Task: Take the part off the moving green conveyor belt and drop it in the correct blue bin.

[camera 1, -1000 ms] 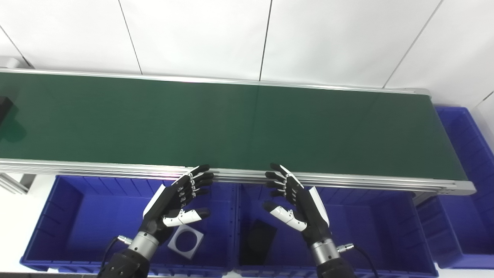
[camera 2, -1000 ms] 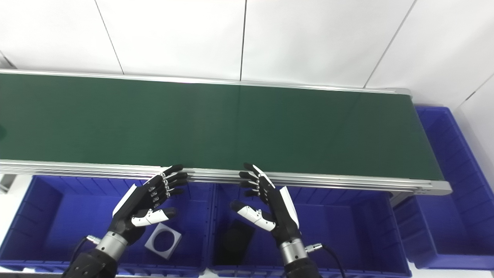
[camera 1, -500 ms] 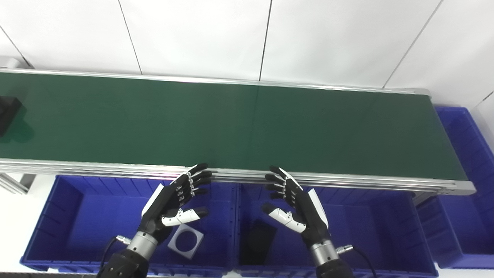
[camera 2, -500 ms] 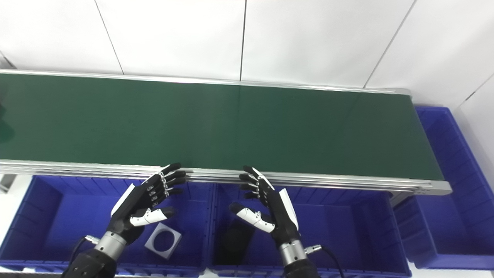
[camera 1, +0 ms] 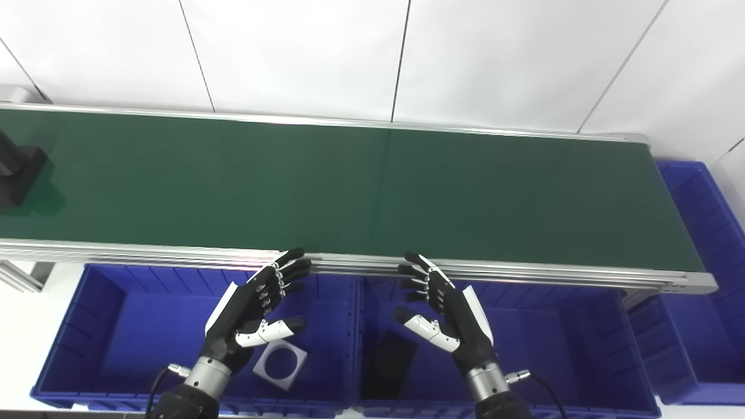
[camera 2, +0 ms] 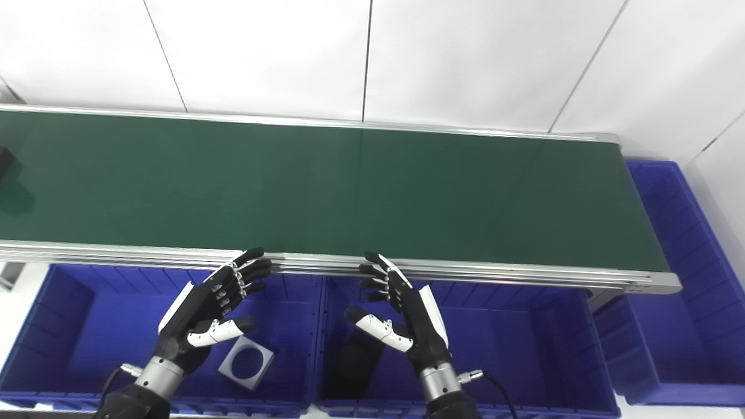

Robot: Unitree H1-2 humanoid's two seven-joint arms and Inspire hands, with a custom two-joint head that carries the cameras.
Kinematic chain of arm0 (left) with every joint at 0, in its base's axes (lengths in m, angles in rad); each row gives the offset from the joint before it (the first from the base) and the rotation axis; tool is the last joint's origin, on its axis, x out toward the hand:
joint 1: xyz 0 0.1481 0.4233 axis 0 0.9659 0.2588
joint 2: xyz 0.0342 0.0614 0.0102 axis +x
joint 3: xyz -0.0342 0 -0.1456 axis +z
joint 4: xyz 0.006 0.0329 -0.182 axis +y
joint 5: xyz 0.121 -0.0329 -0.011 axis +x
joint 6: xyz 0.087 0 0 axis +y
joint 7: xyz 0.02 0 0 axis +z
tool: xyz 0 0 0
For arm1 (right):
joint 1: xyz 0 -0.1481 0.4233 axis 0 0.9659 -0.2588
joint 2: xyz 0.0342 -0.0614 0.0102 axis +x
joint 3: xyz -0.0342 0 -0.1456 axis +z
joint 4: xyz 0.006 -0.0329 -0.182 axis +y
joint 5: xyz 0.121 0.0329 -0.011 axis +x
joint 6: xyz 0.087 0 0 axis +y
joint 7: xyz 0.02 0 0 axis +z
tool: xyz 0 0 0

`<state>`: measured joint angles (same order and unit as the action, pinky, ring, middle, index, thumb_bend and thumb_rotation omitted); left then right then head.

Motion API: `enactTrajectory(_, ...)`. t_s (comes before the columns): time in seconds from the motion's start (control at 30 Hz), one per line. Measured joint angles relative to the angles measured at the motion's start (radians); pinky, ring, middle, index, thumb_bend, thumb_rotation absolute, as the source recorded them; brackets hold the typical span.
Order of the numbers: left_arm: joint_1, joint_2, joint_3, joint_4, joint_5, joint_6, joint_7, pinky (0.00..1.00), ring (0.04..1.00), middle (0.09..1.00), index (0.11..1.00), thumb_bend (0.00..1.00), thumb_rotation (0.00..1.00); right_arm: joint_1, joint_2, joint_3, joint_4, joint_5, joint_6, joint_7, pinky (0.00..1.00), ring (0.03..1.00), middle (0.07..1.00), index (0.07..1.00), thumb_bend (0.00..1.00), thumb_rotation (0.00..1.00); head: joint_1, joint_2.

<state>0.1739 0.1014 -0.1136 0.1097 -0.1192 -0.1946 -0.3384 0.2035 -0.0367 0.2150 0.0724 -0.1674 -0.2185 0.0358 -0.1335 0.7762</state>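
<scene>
Black part sits at the far left end of the green conveyor belt in our left eye view, cut by the picture's edge, well apart from our left hand and right hand, both empty with fingers spread above the blue bins on the near side of the belt. In our right eye view only a sliver of that part shows at the left edge, and a grey square plate with a round hole lies in the left bin beside a dark flat piece in the middle bin.
</scene>
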Motion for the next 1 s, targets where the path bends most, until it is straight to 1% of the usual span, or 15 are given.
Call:
enactTrajectory(0.4,0.003,-0.004,0.008,0.004,-0.008,-0.014,0.000,0.82,0.851,0.839,0.875,1.00,0.35,-0.006,0.000,0.001,0.015,0.000,0.000,0.000,0.70,0.763,0.825,0.878,0.78,0.62,0.012,-0.015)
enactTrajectory(0.47,0.003,-0.005,0.007,0.009,-0.007,-0.014,0.000,0.82,0.852,0.841,0.877,1.00,0.36,-0.009,-0.001,0.001,0.029,0.000,-0.001,0.000,0.70,0.765,0.825,0.877,0.78,0.61,0.029,-0.035)
enactTrajectory(0.5,0.003,-0.005,0.007,0.013,-0.007,-0.015,0.000,0.81,0.850,0.840,0.877,1.00,0.36,-0.009,-0.002,0.001,0.034,0.000,-0.001,0.000,0.70,0.766,0.825,0.877,0.77,0.61,0.032,-0.038)
enactTrajectory(0.53,0.002,-0.006,0.007,0.021,-0.006,-0.018,0.001,0.81,0.849,0.839,0.877,1.00,0.36,-0.009,-0.003,0.001,0.038,0.000,-0.003,0.000,0.70,0.767,0.825,0.878,0.77,0.61,0.049,-0.057)
enactTrajectory(0.57,0.002,-0.007,0.007,0.031,-0.005,-0.020,0.001,0.81,0.849,0.838,0.876,1.00,0.37,-0.010,-0.005,0.001,0.043,0.000,-0.004,0.000,0.70,0.768,0.826,0.878,0.77,0.61,0.049,-0.057)
enactTrajectory(0.6,0.002,-0.008,0.007,0.043,-0.003,-0.023,0.003,0.81,0.849,0.837,0.875,1.00,0.37,-0.011,-0.006,0.000,0.051,0.000,-0.010,0.000,0.69,0.768,0.827,0.878,0.77,0.61,0.075,-0.076)
enactTrajectory(0.67,0.002,-0.012,0.005,0.058,0.001,-0.027,0.009,0.82,0.851,0.836,0.874,1.00,0.37,-0.013,-0.009,0.000,0.069,0.000,-0.016,0.000,0.70,0.771,0.828,0.879,0.76,0.61,0.075,-0.077)
enactTrajectory(0.7,0.001,-0.015,0.005,0.071,0.001,-0.035,0.010,0.82,0.851,0.836,0.872,1.00,0.36,-0.013,-0.012,-0.001,0.078,0.000,-0.024,0.000,0.70,0.772,0.828,0.880,0.76,0.61,0.110,-0.101)
enactTrajectory(0.73,0.000,-0.018,0.003,0.081,0.001,-0.040,0.010,0.82,0.852,0.836,0.872,1.00,0.36,-0.014,-0.016,-0.002,0.087,0.001,-0.040,0.000,0.70,0.775,0.830,0.882,0.75,0.61,0.110,-0.101)
enactTrajectory(0.83,-0.007,-0.034,-0.004,0.120,0.003,-0.065,0.010,0.81,0.845,0.834,0.868,1.00,0.35,-0.017,-0.029,-0.008,0.113,0.014,-0.071,0.001,0.71,0.779,0.831,0.887,0.73,0.60,0.237,-0.179)
enactTrajectory(0.87,-0.010,-0.041,-0.008,0.137,0.003,-0.076,0.011,0.81,0.844,0.833,0.868,1.00,0.35,-0.017,-0.035,-0.011,0.122,0.021,-0.078,0.001,0.71,0.779,0.831,0.887,0.73,0.60,0.238,-0.179)
enactTrajectory(0.9,-0.014,-0.046,-0.011,0.152,0.005,-0.086,0.015,0.80,0.843,0.833,0.869,1.00,0.35,-0.018,-0.040,-0.014,0.134,0.025,-0.082,0.001,0.71,0.780,0.832,0.888,0.72,0.59,0.271,-0.201)
enactTrajectory(0.93,-0.016,-0.051,-0.014,0.162,0.005,-0.095,0.016,0.80,0.838,0.832,0.870,1.00,0.34,-0.018,-0.043,-0.016,0.142,0.028,-0.092,0.002,0.71,0.781,0.836,0.888,0.72,0.59,0.278,-0.204)
enactTrajectory(0.97,-0.018,-0.055,-0.018,0.175,0.006,-0.105,0.018,0.79,0.836,0.834,0.871,1.00,0.34,-0.018,-0.047,-0.017,0.150,0.033,-0.110,0.005,0.71,0.781,0.837,0.889,0.71,0.58,0.303,-0.224)
enactTrajectory(1.0,-0.021,-0.059,-0.022,0.186,0.010,-0.109,0.020,0.79,0.836,0.835,0.872,1.00,0.34,-0.019,-0.052,-0.019,0.158,0.037,-0.123,0.007,0.71,0.782,0.839,0.891,0.71,0.59,0.304,-0.224)
